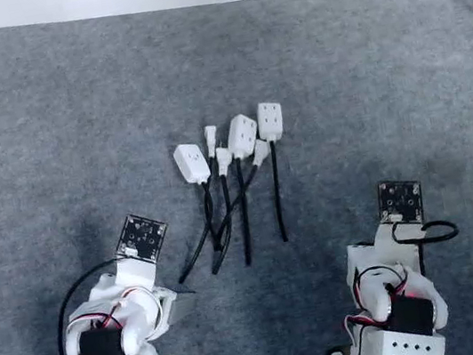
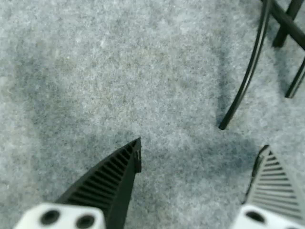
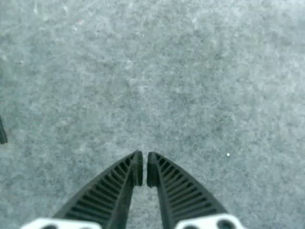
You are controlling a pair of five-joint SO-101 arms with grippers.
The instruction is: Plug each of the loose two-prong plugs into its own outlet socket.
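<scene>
white outlet sockets (image 1: 241,134) and small two-prong plugs (image 1: 223,157) clustered mid table (image 1: 48,126), black cords (image 1: 244,212) trailing toward arms. left pincer (image 2: 201,145) wide, empty; right pincer (image 3: 144,158) nearly closed, empty. plugs likely light, rigid, slick; cords limp. best hold probably plug body, not cord.

Your high camera looks down over the table (image 1: 46,109); both wrist cameras sit close above it, the left sharing the cords (image 2: 249,71).

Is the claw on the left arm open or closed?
Open. The left gripper has its black fingers far apart, with grey carpet showing between them.
</scene>
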